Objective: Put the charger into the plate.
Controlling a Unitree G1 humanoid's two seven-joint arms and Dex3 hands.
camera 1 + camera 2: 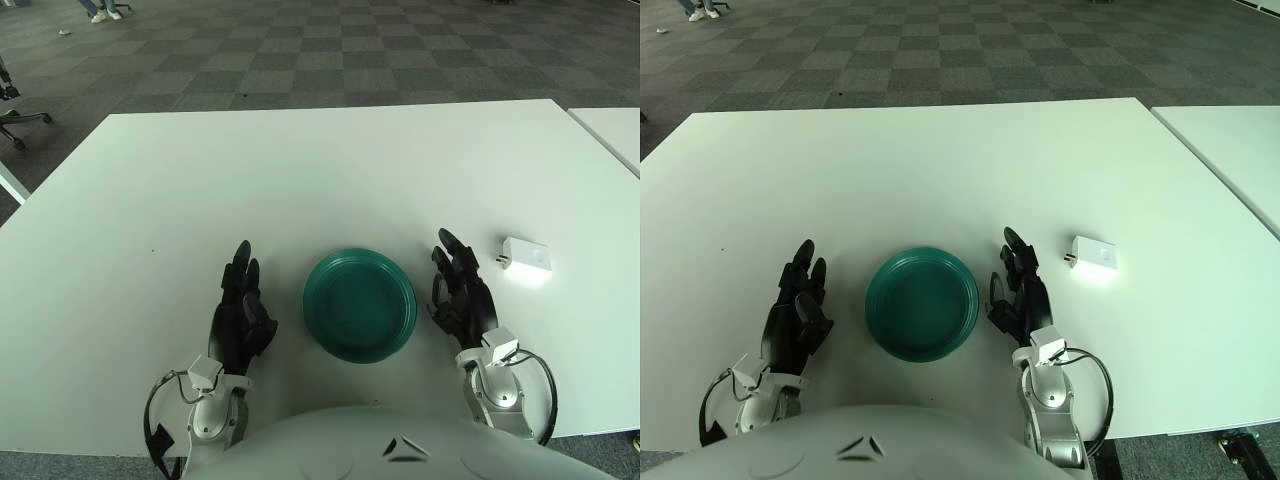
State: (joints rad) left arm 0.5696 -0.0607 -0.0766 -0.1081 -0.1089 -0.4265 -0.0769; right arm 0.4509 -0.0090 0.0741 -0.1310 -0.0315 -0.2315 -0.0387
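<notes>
Lying flat, charger [527, 258] prongs leftward

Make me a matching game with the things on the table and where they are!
Things:
1. plate
2. charger
3. left hand
4. right hand

Places:
A. left of the plate
B. between the plate and the charger
C. between the two hands
D. farthest right, lying alone

Pairs: 1-C, 2-D, 3-A, 4-B

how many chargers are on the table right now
1. The white charger lies on the white table, right of the right hand and the green plate. None looks hidden.
</notes>
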